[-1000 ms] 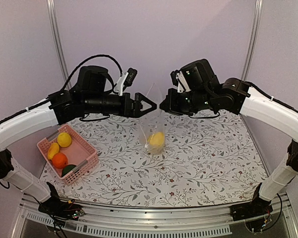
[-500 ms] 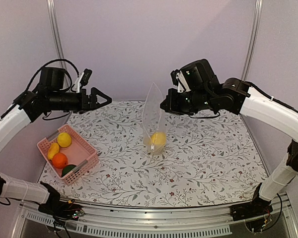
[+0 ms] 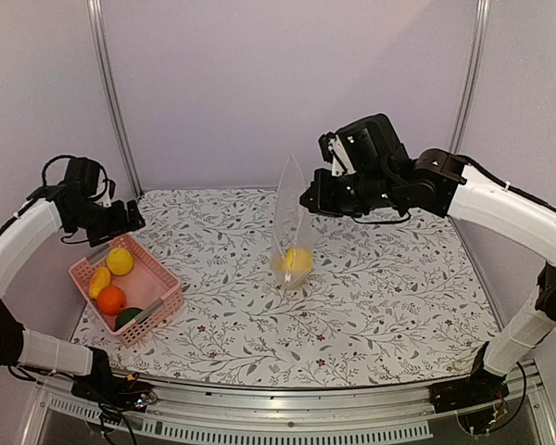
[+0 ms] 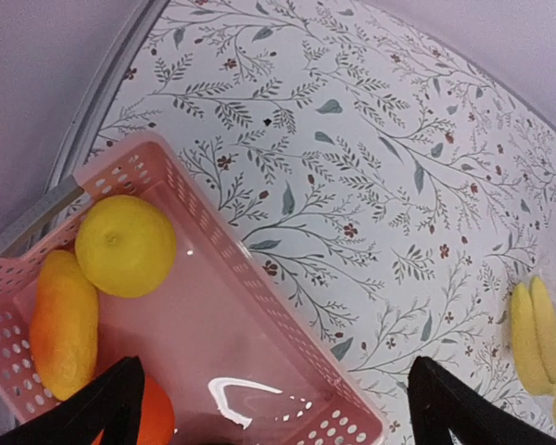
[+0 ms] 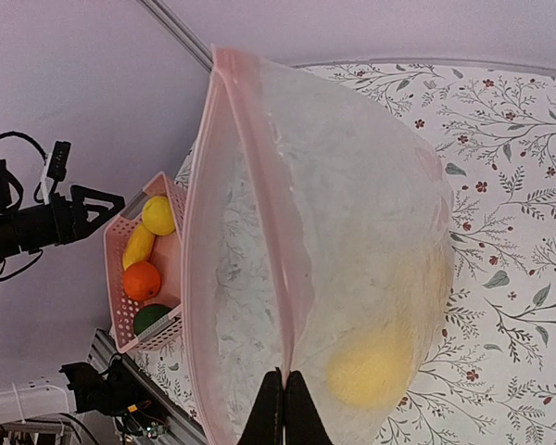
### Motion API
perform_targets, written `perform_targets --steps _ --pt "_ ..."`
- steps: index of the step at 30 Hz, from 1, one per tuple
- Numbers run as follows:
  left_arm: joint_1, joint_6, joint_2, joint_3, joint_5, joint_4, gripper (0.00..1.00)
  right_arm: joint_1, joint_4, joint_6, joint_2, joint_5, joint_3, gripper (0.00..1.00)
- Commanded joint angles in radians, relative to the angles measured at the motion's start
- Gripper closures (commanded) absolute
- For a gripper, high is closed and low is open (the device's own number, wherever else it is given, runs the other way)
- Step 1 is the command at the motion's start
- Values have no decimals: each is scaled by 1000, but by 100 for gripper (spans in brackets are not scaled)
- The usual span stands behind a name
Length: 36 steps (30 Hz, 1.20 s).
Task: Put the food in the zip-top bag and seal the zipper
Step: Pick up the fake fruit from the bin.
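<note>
The clear zip-top bag [image 3: 290,218] hangs upright over the middle of the table. My right gripper [image 3: 308,198] is shut on its mouth edge. In the right wrist view the fingers [image 5: 284,400] pinch the pinkish zipper strip [image 5: 259,185], and the mouth gapes to the left. Yellow food [image 3: 296,260] lies in the bag's bottom [image 5: 371,371]. My left gripper [image 3: 128,222] hangs open over the far end of the pink basket [image 3: 157,306]. Its fingertips [image 4: 102,408] straddle the basket floor with nothing between them. In the basket lie a lemon [image 4: 125,246], a yellow piece [image 4: 65,324], an orange [image 3: 111,299] and a dark green piece [image 3: 128,317].
The basket [image 4: 259,278] sits at the table's left side, near the left wall and a metal post [image 3: 111,93]. The floral tablecloth [image 3: 389,297] stretches from the basket to the right. The bag's yellow bananas [image 4: 537,338] show at the right edge of the left wrist view.
My left arm has swung away from the bag's mouth, leftwards and down, to above the basket, jaws wide. The right gripper and bag have held still.
</note>
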Motion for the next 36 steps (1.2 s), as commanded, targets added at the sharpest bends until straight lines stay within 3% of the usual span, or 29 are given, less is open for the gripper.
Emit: perform_targets --steps 1,26,36 --pt "49 7 34 -35 -173 17 0 -1 23 -22 -29 4 -11 100" --pt "164 58 393 24 -238 107 2 -1 91 -19 -52 -67 -61 100" --pt "174 71 450 51 -214 110 11 0 104 -12 -41 -88 -60 100"
